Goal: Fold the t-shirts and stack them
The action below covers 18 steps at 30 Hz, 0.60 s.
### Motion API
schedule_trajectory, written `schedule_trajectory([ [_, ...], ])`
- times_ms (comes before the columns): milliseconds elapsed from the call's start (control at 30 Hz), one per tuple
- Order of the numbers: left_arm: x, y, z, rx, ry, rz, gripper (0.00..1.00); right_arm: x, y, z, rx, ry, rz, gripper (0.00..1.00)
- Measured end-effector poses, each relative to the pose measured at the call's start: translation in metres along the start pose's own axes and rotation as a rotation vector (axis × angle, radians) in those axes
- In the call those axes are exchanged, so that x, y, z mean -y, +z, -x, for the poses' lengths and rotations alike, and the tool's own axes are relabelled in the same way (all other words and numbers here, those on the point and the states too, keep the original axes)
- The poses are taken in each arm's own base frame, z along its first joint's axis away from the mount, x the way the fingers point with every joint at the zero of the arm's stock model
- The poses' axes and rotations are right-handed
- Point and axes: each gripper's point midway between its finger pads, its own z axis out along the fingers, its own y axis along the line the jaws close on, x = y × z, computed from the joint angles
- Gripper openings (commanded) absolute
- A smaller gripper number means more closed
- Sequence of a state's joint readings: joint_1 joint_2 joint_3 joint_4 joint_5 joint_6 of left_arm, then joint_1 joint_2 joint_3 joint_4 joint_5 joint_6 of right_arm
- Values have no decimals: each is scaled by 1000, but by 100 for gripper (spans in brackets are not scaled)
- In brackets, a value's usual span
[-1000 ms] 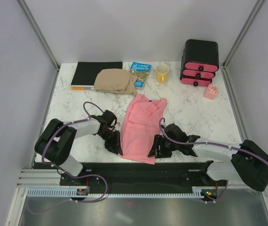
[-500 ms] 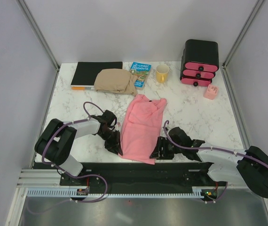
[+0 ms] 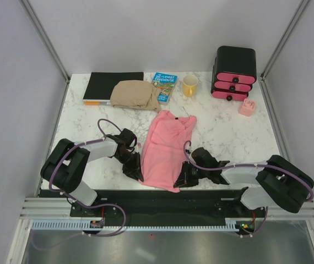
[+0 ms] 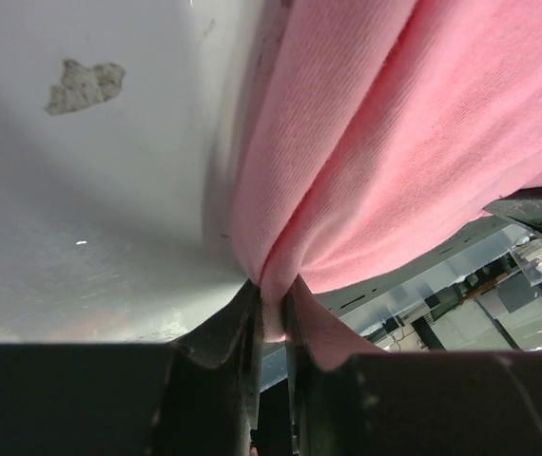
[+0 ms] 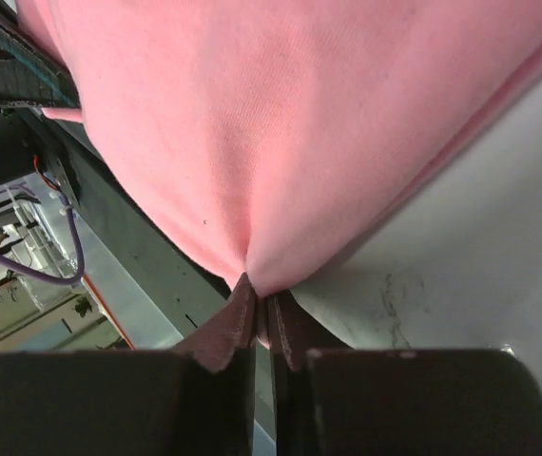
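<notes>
The left gripper (image 3: 136,171) pinches the seven-o'clock edge of the soft salmon-pink short-sleeved t-shirt (image 3: 165,147). The right gripper (image 3: 180,180) is clamped on its five-o'clock corner.

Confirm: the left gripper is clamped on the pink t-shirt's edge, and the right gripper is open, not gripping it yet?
Not quite. The right gripper is shut on a pinch of the pink t-shirt, as the right wrist view shows. The left gripper is indeed clamped on the shirt's edge.
</notes>
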<state>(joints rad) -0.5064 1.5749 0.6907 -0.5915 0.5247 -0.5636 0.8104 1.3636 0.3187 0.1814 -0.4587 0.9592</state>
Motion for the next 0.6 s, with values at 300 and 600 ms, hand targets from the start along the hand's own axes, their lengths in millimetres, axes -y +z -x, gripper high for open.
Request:
schedule_trajectory([
  [300,1,-1,1,7,7,0,2,11,-15,-1,56,-5,-71,0],
  [600,18,-14,5,74,67,-67,2,16,-27,-2,75,0,-128,0],
])
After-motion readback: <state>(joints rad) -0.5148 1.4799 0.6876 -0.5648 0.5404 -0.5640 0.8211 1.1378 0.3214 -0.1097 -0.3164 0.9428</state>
